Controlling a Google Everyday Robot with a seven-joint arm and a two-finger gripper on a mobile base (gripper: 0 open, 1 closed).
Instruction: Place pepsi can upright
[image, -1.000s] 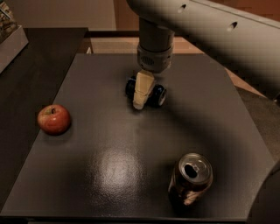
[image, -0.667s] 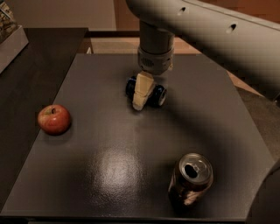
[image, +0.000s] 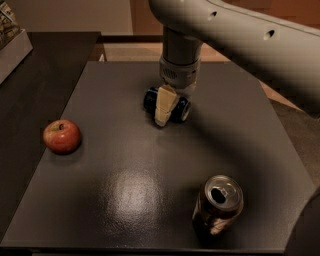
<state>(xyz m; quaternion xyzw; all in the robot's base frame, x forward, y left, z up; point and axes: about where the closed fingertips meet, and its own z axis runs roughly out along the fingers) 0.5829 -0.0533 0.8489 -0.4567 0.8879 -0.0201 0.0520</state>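
The pepsi can is dark blue and lies on its side on the dark table, at the far middle. My gripper comes straight down on it from above and straddles its middle. One cream finger hangs in front of the can's near side; the other is hidden behind the can. The can rests on the table top, with both ends showing on either side of the finger.
A red apple sits at the table's left. A brown can with a silver top stands near the front right edge. My arm spans the upper right. A box corner stands at the far left.
Almost nothing has moved. The gripper stays down over the can, and the can, the apple and the brown can hold their places.
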